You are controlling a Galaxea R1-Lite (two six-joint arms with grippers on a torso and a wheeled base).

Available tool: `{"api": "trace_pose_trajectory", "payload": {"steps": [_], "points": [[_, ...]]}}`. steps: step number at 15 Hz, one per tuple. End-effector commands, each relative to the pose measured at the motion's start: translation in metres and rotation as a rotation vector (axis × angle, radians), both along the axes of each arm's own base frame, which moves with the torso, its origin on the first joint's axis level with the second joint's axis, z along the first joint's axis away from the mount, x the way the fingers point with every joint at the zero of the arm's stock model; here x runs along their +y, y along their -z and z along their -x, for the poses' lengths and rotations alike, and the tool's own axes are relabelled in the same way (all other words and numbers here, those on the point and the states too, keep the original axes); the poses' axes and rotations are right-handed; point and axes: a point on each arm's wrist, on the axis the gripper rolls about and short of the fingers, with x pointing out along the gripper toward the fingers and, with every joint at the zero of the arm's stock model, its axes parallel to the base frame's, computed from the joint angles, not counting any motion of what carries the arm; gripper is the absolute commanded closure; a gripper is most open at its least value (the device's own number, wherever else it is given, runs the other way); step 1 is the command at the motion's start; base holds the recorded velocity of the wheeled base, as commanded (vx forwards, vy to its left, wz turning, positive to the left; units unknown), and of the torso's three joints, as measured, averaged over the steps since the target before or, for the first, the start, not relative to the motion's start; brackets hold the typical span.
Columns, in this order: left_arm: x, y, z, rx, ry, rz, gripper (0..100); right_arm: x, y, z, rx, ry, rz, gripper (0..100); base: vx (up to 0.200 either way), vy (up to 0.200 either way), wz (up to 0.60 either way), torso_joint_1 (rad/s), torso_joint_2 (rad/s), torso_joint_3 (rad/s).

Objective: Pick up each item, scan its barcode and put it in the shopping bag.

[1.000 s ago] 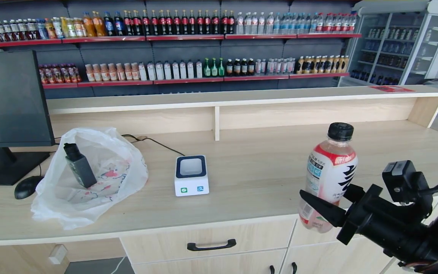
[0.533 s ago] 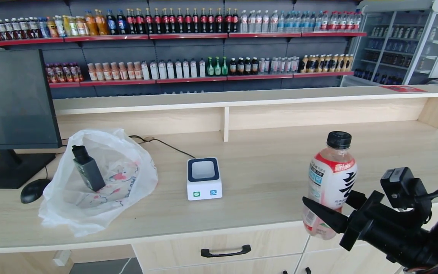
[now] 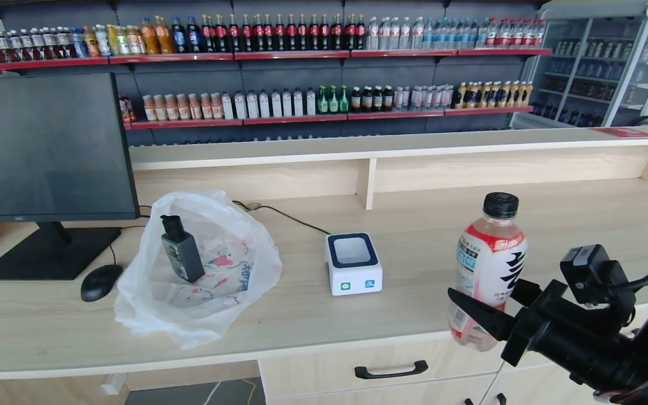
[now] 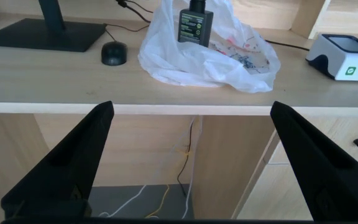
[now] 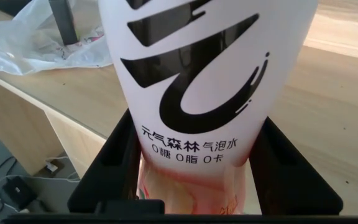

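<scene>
A shop is shown; shelves of bottled drinks are ranged behind the counter. A scanner is set on the counter; a glass-door fridge is seen beyond it.

Bright, even light; faint soft shadows; edges bow outward.

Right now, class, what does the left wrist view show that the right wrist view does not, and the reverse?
Left wrist view, not the right: the open left gripper, a black computer mouse, the black monitor stand and the white square barcode scanner. Right wrist view, not the left: the right gripper shut on a clear plastic drink bottle with a white label. Both: the translucent white plastic shopping bag holding a dark rectangular bottle, on the light wooden counter.
</scene>
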Motion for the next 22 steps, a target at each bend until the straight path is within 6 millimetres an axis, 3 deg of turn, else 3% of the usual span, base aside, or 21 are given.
{"api": "trace_pose_trajectory", "payload": {"steps": [1, 6, 11, 15, 19, 22], "points": [[0.000, 0.000, 0.000, -0.001, 0.001, 0.000, 0, 0.000, 0.000, -0.001, 0.000, -0.001, 0.001, 100, 0.000, 0.000, 0.00, 0.000, 0.00, 0.000], [0.000, 0.000, 0.000, 0.001, -0.001, -0.002, 0, 0.000, 0.000, 0.000, 0.000, -0.001, 0.001, 100, 0.000, 0.000, 0.00, 0.000, 0.00, 0.000], [0.000, 0.000, 0.000, -0.001, -0.001, 0.000, 0, -0.001, 0.000, -0.002, -0.003, 0.007, 0.002, 100, 0.200, 0.000, 0.00, 0.003, 0.00, 0.005], [0.000, 0.000, 0.000, -0.001, -0.001, 0.000, 0, 0.003, -0.011, -0.015, -0.078, 0.013, 0.004, 100, 0.000, 0.000, 0.00, 0.000, 0.00, 0.000], [0.000, 0.000, 0.000, -0.001, -0.001, 0.000, 0, 0.022, -0.032, -0.039, -0.200, -0.038, -0.029, 100, 0.000, 0.000, 0.00, 0.000, 0.00, 0.000], [0.000, 0.000, 0.000, -0.001, -0.001, -0.002, 0, 0.032, -0.036, -0.048, -0.336, -0.176, 0.088, 100, 0.000, 0.000, 0.00, 0.000, 0.00, 0.000]]}}
